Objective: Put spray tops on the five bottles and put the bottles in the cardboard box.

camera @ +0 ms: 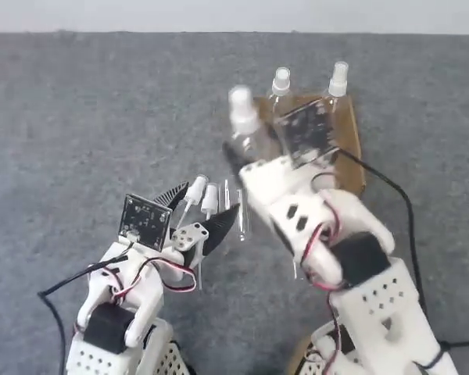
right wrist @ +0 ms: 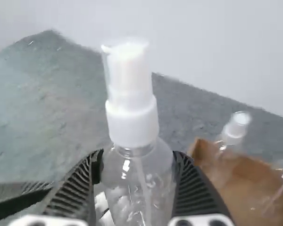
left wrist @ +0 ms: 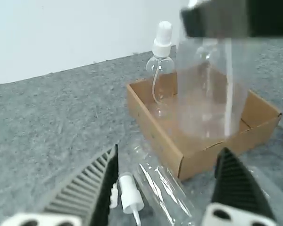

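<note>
Currently right gripper (right wrist: 137,197) is clamping a capped bottle (camera: 248,129) by its body, holding it upright at the edge of the cardboard box (left wrist: 203,160). Two capped bottles (camera: 280,82) are standing inside. Left gripper (left wrist: 170,153) is hovering wide open, gripping nothing, above loose spray tops (camera: 203,195) and a clear bottle (left wrist: 160,183) lying on the table
</note>
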